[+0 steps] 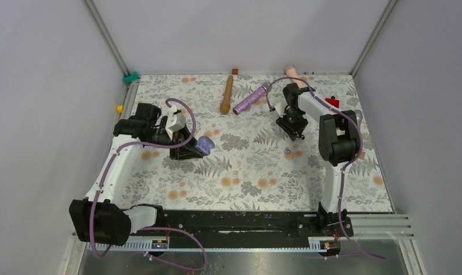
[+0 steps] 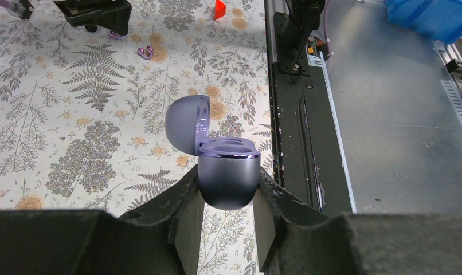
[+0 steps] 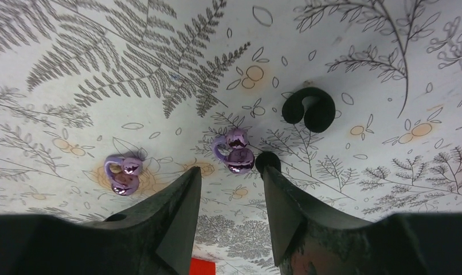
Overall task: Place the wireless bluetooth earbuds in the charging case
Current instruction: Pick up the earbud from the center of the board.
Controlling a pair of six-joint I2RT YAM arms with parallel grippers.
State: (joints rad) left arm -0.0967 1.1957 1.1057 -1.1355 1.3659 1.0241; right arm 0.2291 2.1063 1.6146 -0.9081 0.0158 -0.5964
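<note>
Zero seated: both wells of the charging case (image 2: pixel 227 172) look empty to me, so no insertion is done yet.
Left gripper (image 2: pixel 228 184): clamped on the case's lower half, one finger on each side, case upright.
Case position: held over the left part of the table (image 1: pixel 240 172), well apart from the buds. I read it as staged for loading.
Lid (image 2: pixel 187 123): hinged open and tipped back, so the wells are exposed.
Left lilac earbud (image 3: pixel 124 175): loose on the table, off to the side of the right arm's fingers in the right wrist view.
Centre lilac earbud (image 3: pixel 234 150): loose on the table, just ahead of the gap between those fingers.
Right gripper (image 3: pixel 231 172): jaws apart with nothing between them, hovering low over the centre lilac earbud.
Small black piece (image 3: pixel 267 160): just beside one fingertip. I can't tell if it touches, or what it is.
Black earbud (image 3: pixel 309 109): curled shape lying further out, apart from the fingers.
Step in hand: my call is lining up a pick on the centre lilac earbud.
Left to do: pinch it, carry it across to the case, seat it in a well, then repeat for the other lilac one. I can't tell whether the black one belongs in this case.
Risk: the bud is tiny and glossy and could squirt out of the pinch.
</note>
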